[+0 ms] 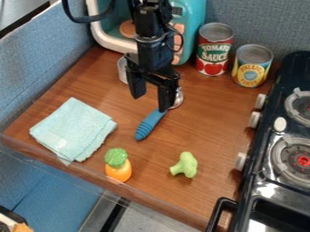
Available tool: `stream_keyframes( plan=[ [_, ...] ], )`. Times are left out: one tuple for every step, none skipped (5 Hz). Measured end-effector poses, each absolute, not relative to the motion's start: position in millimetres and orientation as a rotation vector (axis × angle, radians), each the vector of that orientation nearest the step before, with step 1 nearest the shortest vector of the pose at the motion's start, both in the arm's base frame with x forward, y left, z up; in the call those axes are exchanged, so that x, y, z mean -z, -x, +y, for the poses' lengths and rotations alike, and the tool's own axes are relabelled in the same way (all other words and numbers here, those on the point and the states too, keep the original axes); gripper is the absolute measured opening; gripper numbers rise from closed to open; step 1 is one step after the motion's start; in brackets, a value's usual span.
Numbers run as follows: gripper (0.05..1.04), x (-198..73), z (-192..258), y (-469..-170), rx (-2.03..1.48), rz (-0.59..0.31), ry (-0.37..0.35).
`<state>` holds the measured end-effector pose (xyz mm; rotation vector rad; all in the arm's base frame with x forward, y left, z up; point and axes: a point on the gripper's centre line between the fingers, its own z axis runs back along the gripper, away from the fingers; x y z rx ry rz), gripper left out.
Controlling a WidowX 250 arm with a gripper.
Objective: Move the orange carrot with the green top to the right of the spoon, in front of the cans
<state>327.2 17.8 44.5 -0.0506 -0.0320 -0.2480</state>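
The black gripper [151,98] hangs over the upper middle of the wooden counter, its two fingers spread apart. One finger is over or against a utensil with a ribbed blue handle [149,124] and a rounded metal end [178,98]; whether they touch I cannot tell. Part of the utensil is hidden behind that finger. A folded light-blue cloth [72,129] lies to the left. Nearer the front edge are an orange toy with a green top [118,167] and a light-green toy broccoli [185,165].
A teal toy microwave [193,29] stands at the back, beside a tomato sauce can [214,50] and a yellow-labelled can [251,67]. Behind the gripper is a partly hidden metallic object [122,69]. A black toy stove [257,181] lines the right side; its handle juts over the counter [200,199].
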Motion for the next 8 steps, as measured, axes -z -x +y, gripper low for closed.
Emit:
stream_keyframes(
  plan=[
    [1.001,-31.6,17.4,-321.1,0.239,0.001,0.057],
    [1.001,-26.3,15.4,-292.8,0.228,0.025,0.053],
    [1.001,-31.5,10.3,-274.4,0.242,0.014,0.028],
    [1.001,-31.7,12.0,-255.3,0.247,0.004,-0.013],
    [1.001,-22.6,12.2,-245.4,0.270,0.013,-0.062],
    [1.001,-19.1,18.2,-241.3,0.265,0.021,-0.104],
    [1.001,-8.3,24.0,-233.6,0.236,0.052,-0.102],
    [0.942,2.6,25.9,-230.4,0.230,0.078,-0.095]
  ],
)
